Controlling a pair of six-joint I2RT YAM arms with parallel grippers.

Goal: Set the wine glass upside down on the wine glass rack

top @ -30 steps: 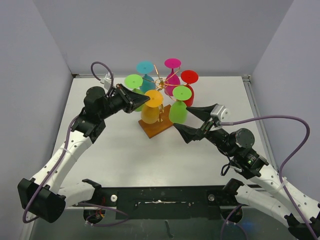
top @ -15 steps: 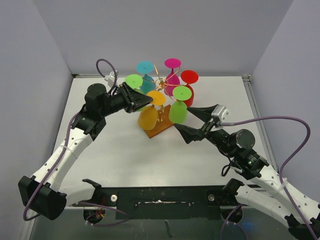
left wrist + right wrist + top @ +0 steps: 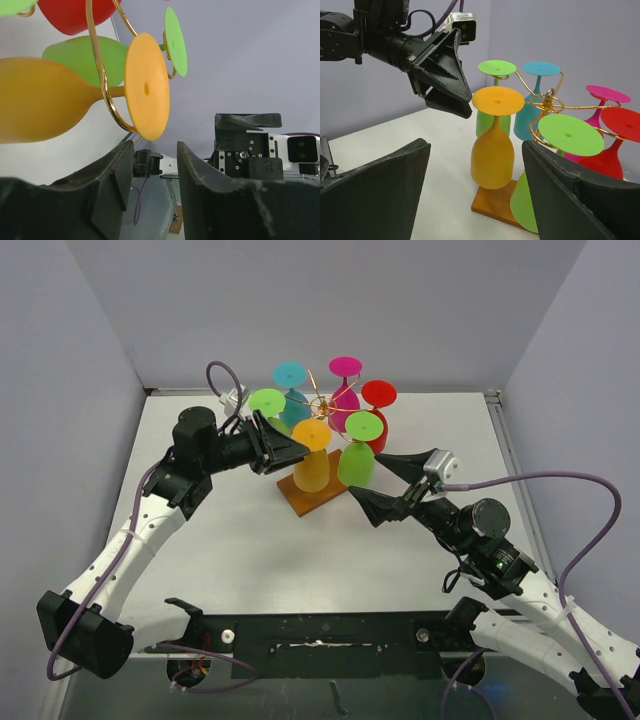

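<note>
Orange wine glass (image 3: 493, 150) is hanging upside down from the wine glass rack (image 3: 320, 402). My left claw (image 3: 155, 150) is sitting half-open beside its foot, holding nothing; right claw (image 3: 370, 480) is gaping, empty. I judge release; next, backing off without snagging.

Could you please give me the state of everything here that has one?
wine glass rack: upright, carrying six glasses
orange wine glass: hanging upside down on the rack, not gripped
left tool: open, empty, beside the orange foot
right tool: open, empty, clear of rack
near green glass: hanging upside down
far green glass: hanging upside down
teal glass: hanging upside down
pink glass: hanging upside down
red glass: hanging upside down
</note>
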